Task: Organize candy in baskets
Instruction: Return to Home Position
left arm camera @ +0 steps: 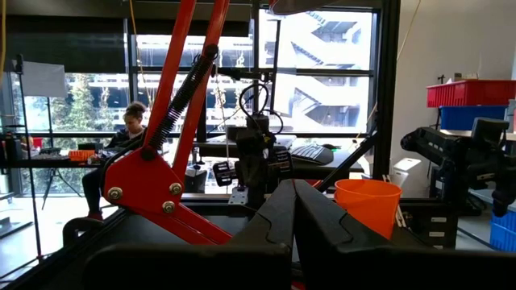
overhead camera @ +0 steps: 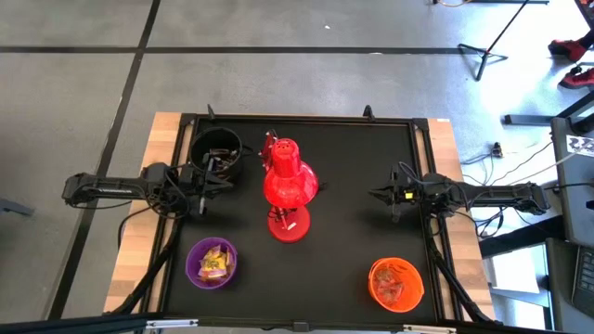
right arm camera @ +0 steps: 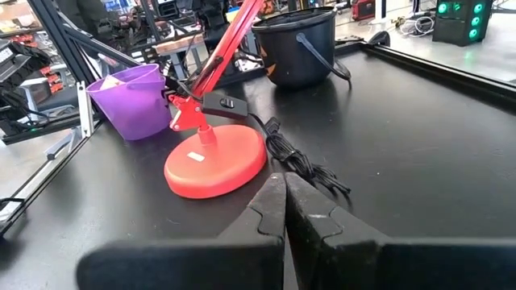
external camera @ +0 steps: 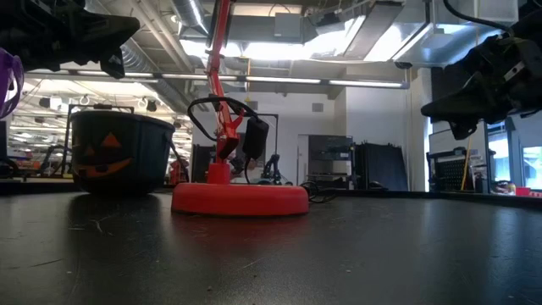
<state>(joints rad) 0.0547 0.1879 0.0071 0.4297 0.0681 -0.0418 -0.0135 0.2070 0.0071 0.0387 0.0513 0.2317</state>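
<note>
The left gripper (left arm camera: 292, 193) had its jaws pressed tip to tip, with no gap and nothing between them. It hung above the black table mat (overhead camera: 353, 158) at the table's left side, just beside the black bucket (overhead camera: 195, 144), and pointed inward toward the red lamp (overhead camera: 286, 181). The right gripper (right arm camera: 284, 189) was likewise closed on itself and empty. It was raised off the surface at the right side, aimed at the lamp's round base (right arm camera: 215, 159), and stood apart from the orange bucket (overhead camera: 372, 283).

Containers, from the high view:
- The purple bucket (overhead camera: 188, 264), lower left of the mat, held a heap of yellow candy (overhead camera: 216, 263) with pink marks.
- The orange bucket, lower right, held orange-red pieces (overhead camera: 394, 286) — the wrappers were too small to make out.
- The black bucket, upper left, had a dark interior, so its contents could not be told. The low view showed an orange pumpkin face (external camera: 113, 152) on its wall.

All three stood upright on the mat, with the lamp near the middle between them.
</note>
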